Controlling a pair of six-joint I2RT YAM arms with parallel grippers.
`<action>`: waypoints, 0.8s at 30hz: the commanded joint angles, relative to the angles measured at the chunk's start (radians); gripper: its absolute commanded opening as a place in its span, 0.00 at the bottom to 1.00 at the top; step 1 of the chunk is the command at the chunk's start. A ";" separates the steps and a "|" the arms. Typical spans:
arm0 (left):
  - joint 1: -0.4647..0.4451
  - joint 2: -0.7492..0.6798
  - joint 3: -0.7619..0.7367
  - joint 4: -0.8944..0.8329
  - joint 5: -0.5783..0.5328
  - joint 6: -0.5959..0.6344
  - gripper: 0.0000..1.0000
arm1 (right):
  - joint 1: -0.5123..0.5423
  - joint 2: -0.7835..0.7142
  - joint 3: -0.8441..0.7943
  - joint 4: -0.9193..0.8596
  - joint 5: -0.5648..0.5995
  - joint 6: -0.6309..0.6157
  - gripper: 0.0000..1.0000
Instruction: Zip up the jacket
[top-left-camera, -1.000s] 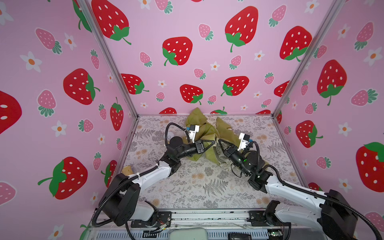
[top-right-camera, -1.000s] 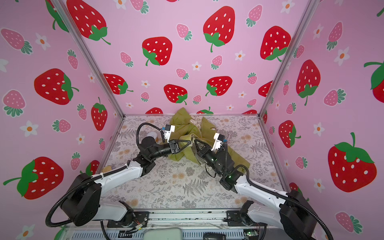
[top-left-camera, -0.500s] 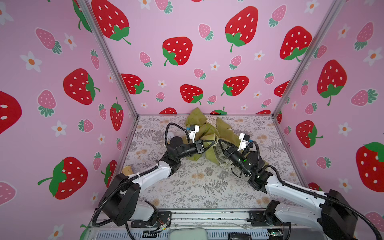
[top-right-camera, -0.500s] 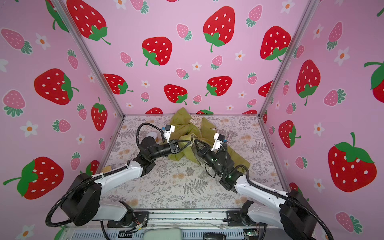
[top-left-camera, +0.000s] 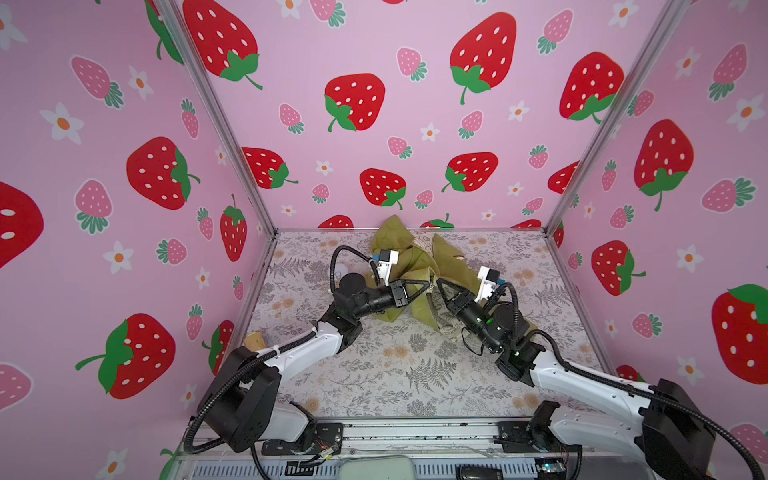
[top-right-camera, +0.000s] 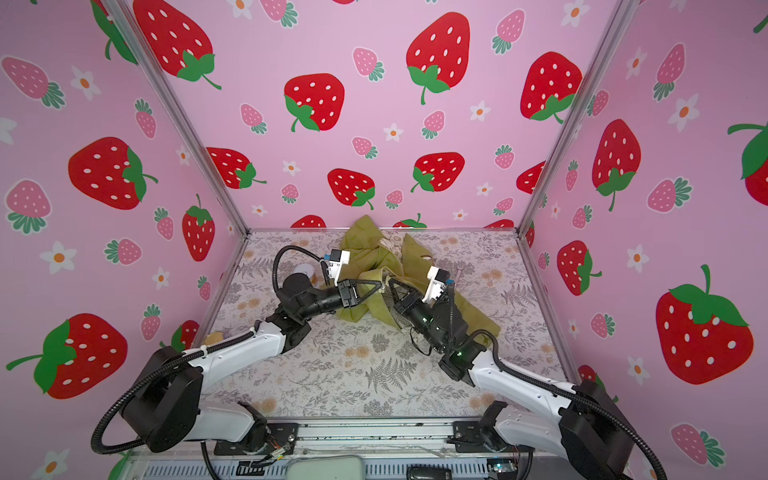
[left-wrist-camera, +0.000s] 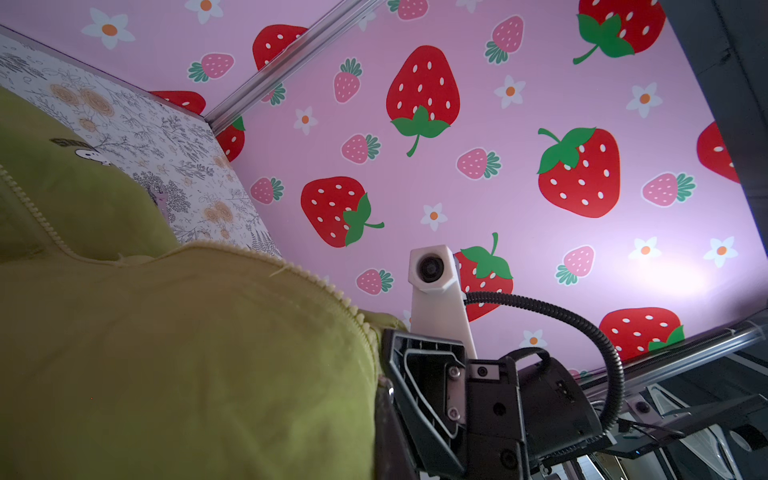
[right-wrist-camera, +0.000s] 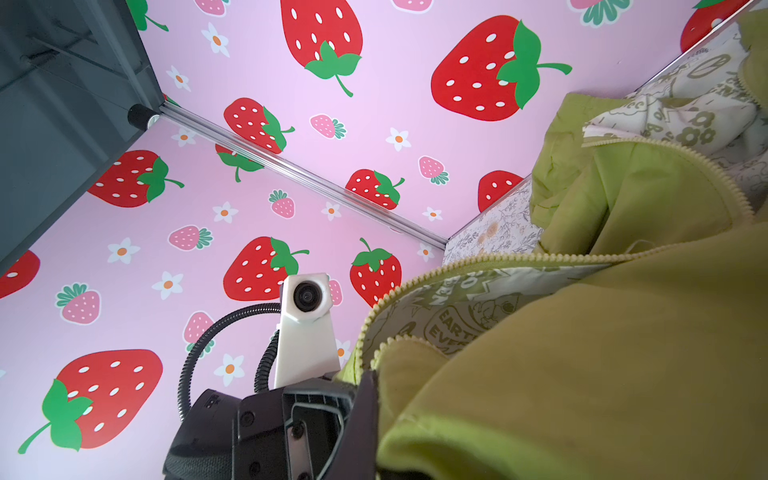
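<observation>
Jacket (top-left-camera: 392, 239): bunched at the desk's (top-left-camera: 395, 374) far middle, a raised fold between both tips.
Left gripper (top-left-camera: 428, 284): clamped on the zipper edge.
Right gripper (top-left-camera: 439, 283): clamped on the facing edge, tips nearly meeting.

The fern-printed tabletop (top-left-camera: 395, 374) carried the crumpled jacket (top-left-camera: 390, 239) toward twelve o'clock and a small tan object (top-left-camera: 254, 341) near eight.

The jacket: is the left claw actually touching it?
Touching. In both top views the shut left claw pinches a lifted edge of the jacket.
</observation>
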 joint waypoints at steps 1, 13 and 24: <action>-0.006 -0.012 0.006 0.050 0.006 0.014 0.00 | 0.012 -0.007 0.010 0.000 -0.005 -0.003 0.00; -0.006 -0.008 0.008 0.045 0.002 0.015 0.00 | 0.021 -0.012 0.022 -0.005 -0.031 -0.036 0.00; -0.006 -0.008 0.011 0.038 0.000 0.018 0.00 | 0.032 -0.028 0.012 -0.023 -0.033 -0.058 0.00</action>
